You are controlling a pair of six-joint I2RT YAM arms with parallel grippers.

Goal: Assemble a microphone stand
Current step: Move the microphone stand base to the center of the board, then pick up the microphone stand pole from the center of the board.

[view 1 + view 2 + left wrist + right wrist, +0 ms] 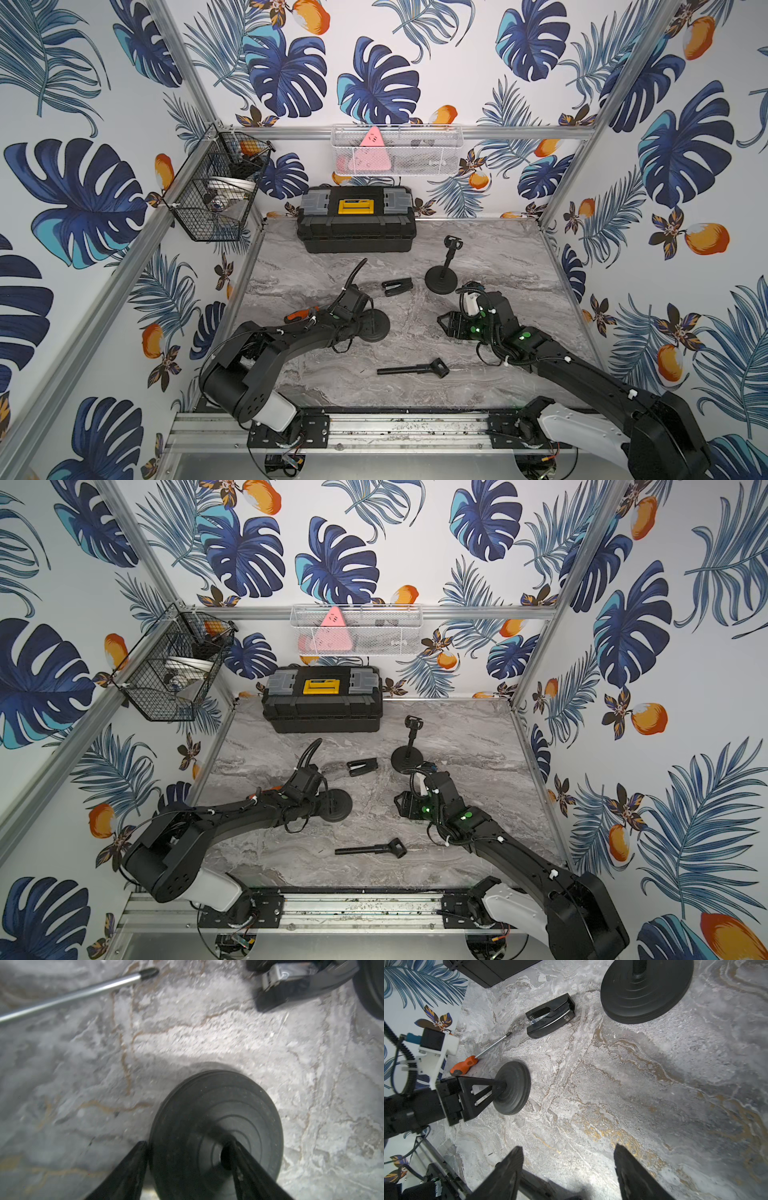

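Left gripper sits low over the marble table, jaws part open over the loose round base. One fingertip is at the outer rim and the other is at the centre hole, so half the disc sits between them. In the right wrist view the base looks tipped up toward the gripper; cannot tell whether its far rim touches the table. Right gripper hovers right of table centre, jaws wide apart, only bare marble between them, holding nothing, well apart from the base. Pole with its clip head lies flat toward the front edge, between the two arms, touched by neither. Surroundings: orange-handled screwdriver lies just beside the left wrist on its far side, shaft pointing toward the stapler; in both top views the arm hides most of it. Stapler lies between the loose base and a second, assembled stand, which is upright just beside the right wrist, on its far side. Black toolbox, shut, stands against the back wall. Black wire basket hangs on the left frame. White mesh basket hangs on the back rail with a pink triangular item inside. Both hang above the table.
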